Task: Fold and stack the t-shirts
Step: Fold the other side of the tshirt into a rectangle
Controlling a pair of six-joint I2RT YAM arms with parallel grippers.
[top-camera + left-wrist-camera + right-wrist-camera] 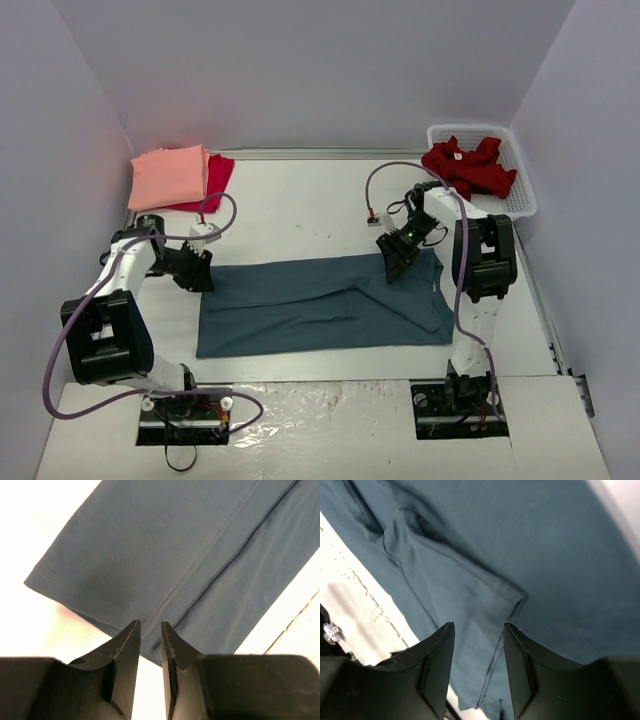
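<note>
A slate-blue t-shirt (320,305) lies flat in a long folded band across the middle of the table. My left gripper (200,272) hovers at its left hem. In the left wrist view the gripper (150,626) shows a narrow gap between its jaws with nothing in it, just off the shirt's (165,545) stitched edge. My right gripper (393,262) is over the shirt's far right part. In the right wrist view the gripper (478,626) is open above a folded sleeve of the shirt (560,555). A folded salmon-pink t-shirt (170,177) rests on a crimson one (217,178) at the back left. A dark red t-shirt (468,166) lies crumpled in the basket.
The white lattice basket (520,190) stands at the back right against the wall. Grey walls close in the table on the left, back and right. Cables loop from both arms over the table's far half.
</note>
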